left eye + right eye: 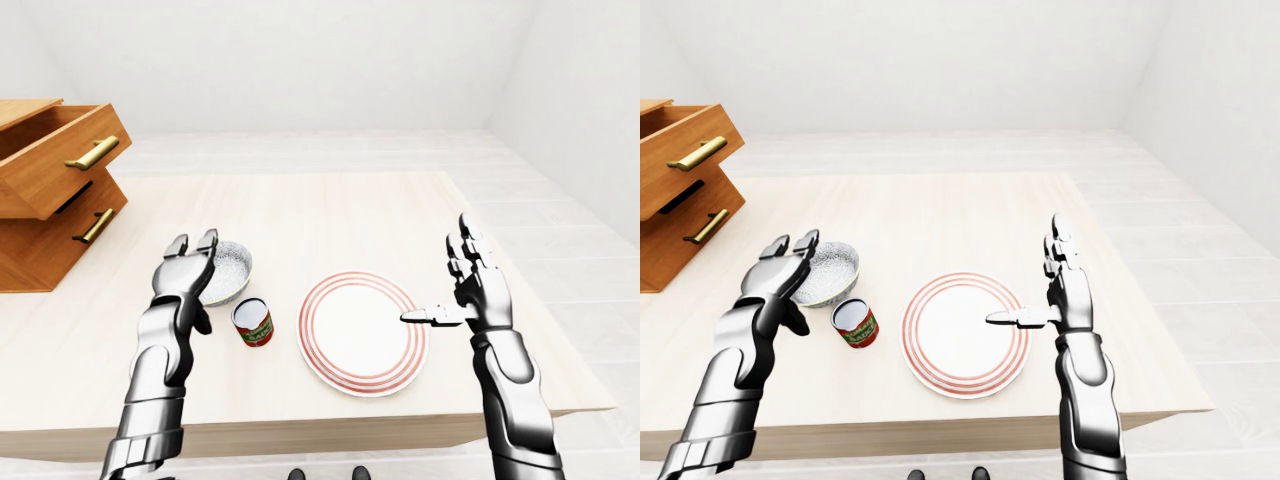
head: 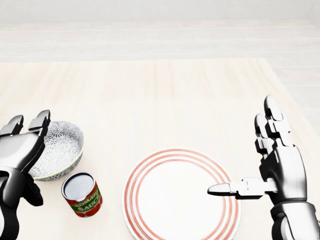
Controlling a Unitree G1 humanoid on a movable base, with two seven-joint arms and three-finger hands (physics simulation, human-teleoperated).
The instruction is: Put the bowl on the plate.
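The grey patterned bowl (image 2: 59,148) sits on the table at the left of the head view, upright. My left hand (image 2: 22,145) is open, its fingers over the bowl's left rim and hiding part of it. A white plate with red rings (image 2: 181,196) lies at the bottom centre. Over the plate's right edge hovers my right hand (image 2: 260,165), open, palm turned inward, thumb pointing left above the rim.
A tomato sauce can (image 2: 82,194) stands upright just below the bowl, between it and the plate. A wooden drawer unit (image 1: 50,190) with its top drawer pulled out stands at the table's left. The table's edge (image 1: 300,430) runs close below the plate.
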